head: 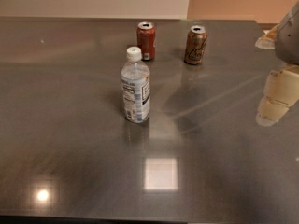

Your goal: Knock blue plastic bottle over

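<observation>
The blue plastic bottle (136, 88) stands upright near the middle of the grey table (70, 125). It is clear bluish plastic with a white cap and a white-and-blue label. My gripper (273, 104) hangs at the right edge of the view, above the table and well to the right of the bottle, not touching it. Only part of the gripper shows.
A red can (146, 41) stands upright just behind the bottle. A brown-gold can (195, 45) stands upright behind and to the right. The table's far edge meets a wall; its front edge runs along the bottom of the view.
</observation>
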